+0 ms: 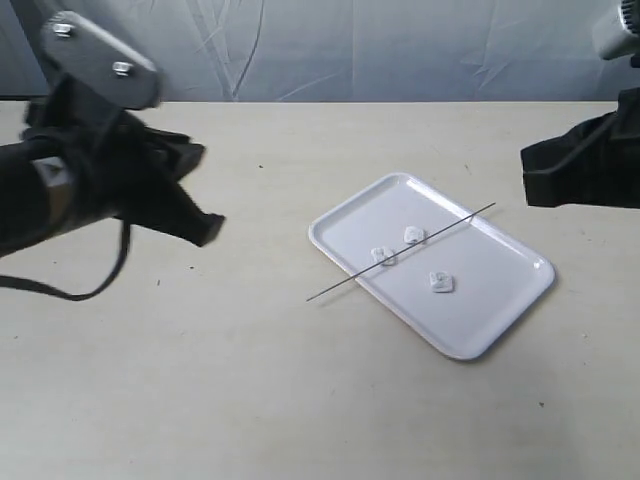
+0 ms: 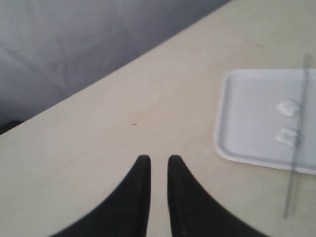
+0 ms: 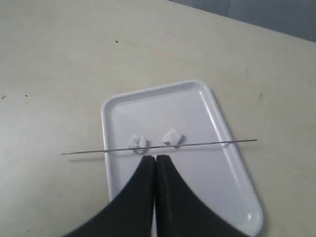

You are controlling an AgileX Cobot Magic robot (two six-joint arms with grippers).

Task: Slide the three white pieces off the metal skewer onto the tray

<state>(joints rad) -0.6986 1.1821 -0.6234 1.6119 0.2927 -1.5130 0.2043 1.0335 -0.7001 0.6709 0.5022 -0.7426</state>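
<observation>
Three white pieces are seen lying in the tray. The metal skewer is laid diagonally across the tray with both ends overhanging its rim; two pieces are touching it, possibly threaded, which cannot be resolved. The left gripper is held well off the tray, jaws narrowly parted and empty; the right gripper is held well above the tray, jaws pressed together and empty.
</observation>
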